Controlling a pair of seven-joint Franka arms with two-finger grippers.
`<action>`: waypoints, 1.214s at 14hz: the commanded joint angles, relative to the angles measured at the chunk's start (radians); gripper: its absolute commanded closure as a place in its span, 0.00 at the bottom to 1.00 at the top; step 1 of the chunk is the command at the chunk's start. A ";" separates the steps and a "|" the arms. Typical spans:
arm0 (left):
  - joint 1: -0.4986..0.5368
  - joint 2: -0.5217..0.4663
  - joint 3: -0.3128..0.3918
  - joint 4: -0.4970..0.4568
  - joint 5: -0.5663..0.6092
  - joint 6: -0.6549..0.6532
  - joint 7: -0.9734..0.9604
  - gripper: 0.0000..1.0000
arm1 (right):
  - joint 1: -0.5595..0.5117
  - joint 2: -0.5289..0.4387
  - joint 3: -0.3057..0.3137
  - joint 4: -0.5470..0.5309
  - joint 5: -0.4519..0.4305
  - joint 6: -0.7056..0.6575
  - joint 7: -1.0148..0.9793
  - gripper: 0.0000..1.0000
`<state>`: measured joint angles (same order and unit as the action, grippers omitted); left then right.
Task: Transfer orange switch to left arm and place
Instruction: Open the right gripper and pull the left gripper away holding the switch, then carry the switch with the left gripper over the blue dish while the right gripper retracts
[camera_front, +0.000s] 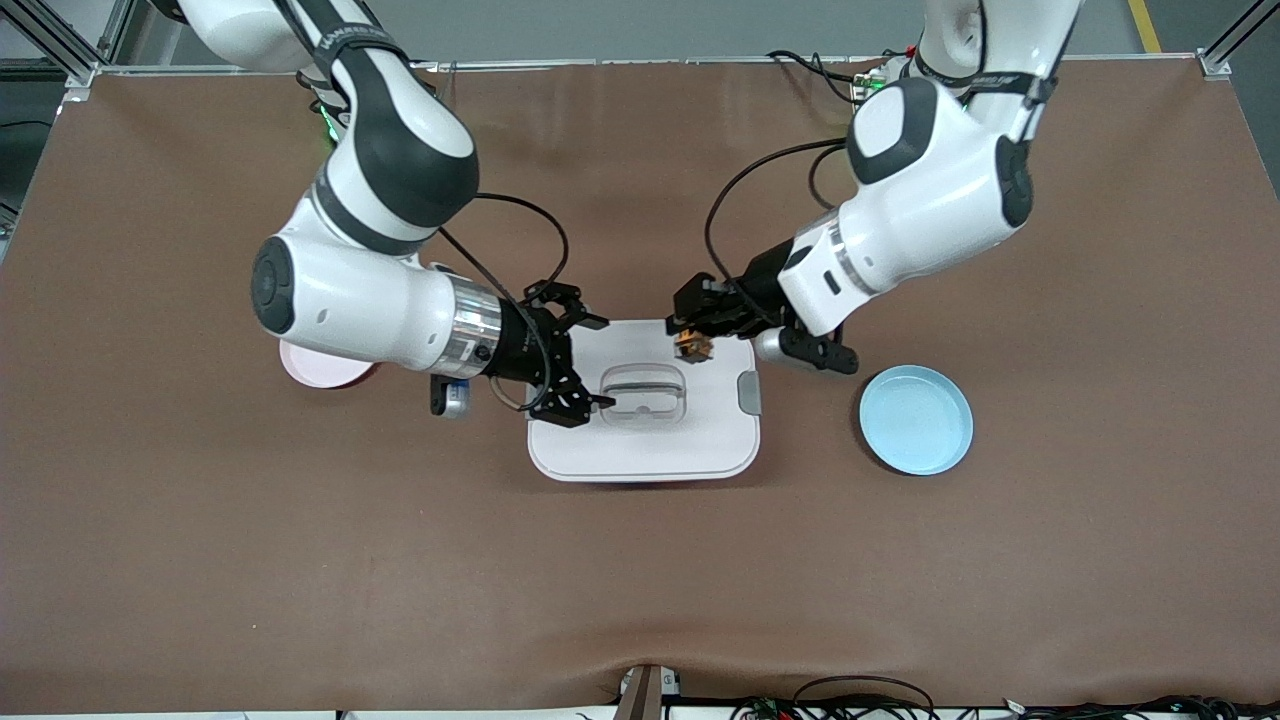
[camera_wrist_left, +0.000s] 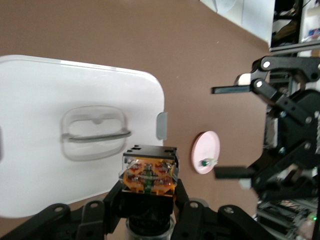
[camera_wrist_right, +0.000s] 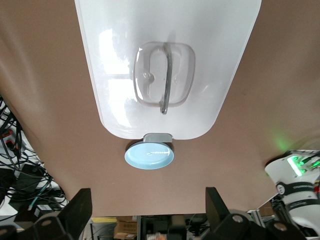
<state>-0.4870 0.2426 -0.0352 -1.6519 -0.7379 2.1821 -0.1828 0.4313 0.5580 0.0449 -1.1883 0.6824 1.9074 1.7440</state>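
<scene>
The left gripper (camera_front: 692, 340) pinches the orange switch (camera_wrist_left: 149, 176), a small black block with an orange face, over the white box (camera_front: 690, 440), while the right gripper (camera_front: 585, 362) hangs wide apart over it.

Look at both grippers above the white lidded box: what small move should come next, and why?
Probably the left arm should carry on toward the blue round plate, keeping height. The left gripper is shut on the small black and orange switch above the large white lidded box, while the right gripper stands open and empty over the box's other end, so the handover looks done.
</scene>
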 joint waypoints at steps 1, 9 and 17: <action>0.043 -0.058 0.000 -0.016 0.104 -0.091 -0.004 1.00 | -0.037 0.019 0.009 0.067 -0.047 -0.095 -0.082 0.00; 0.220 -0.215 0.000 -0.127 0.357 -0.355 -0.009 1.00 | -0.144 0.011 0.007 0.113 -0.205 -0.393 -0.415 0.00; 0.372 -0.255 -0.002 -0.278 0.546 -0.354 -0.064 1.00 | -0.189 0.005 0.007 0.130 -0.366 -0.563 -0.699 0.00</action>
<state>-0.1374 0.0211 -0.0289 -1.8921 -0.2326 1.8225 -0.1948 0.2647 0.5578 0.0408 -1.0866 0.3503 1.3847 1.1085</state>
